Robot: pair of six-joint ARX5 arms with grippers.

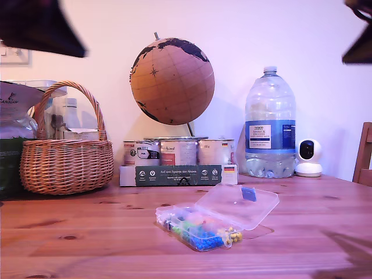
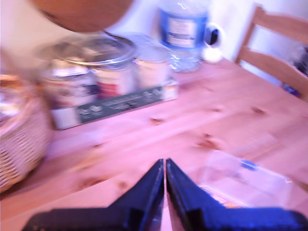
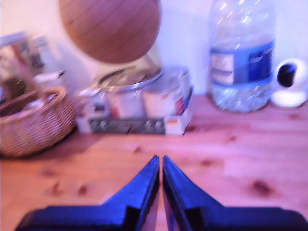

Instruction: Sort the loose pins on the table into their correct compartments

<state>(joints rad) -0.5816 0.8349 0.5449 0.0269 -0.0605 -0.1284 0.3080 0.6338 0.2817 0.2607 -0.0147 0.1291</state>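
A small clear plastic box lies on the pine table near the middle front, its hinged lid with a blue sticker folded open. Its compartments hold blue, green, yellow and pink pins. I cannot make out any loose pins on the wood. My first gripper is shut, fingers touching, above the table with the blurred box just beyond it. My second gripper is also shut over bare wood, nothing visible between its fingers. Dark arm parts hang at the exterior view's top corners.
A wicker basket stands at the exterior view's left. Behind the box are a tray of cans, a globe, a large water bottle and a white camera. A chair is at the exterior view's right edge.
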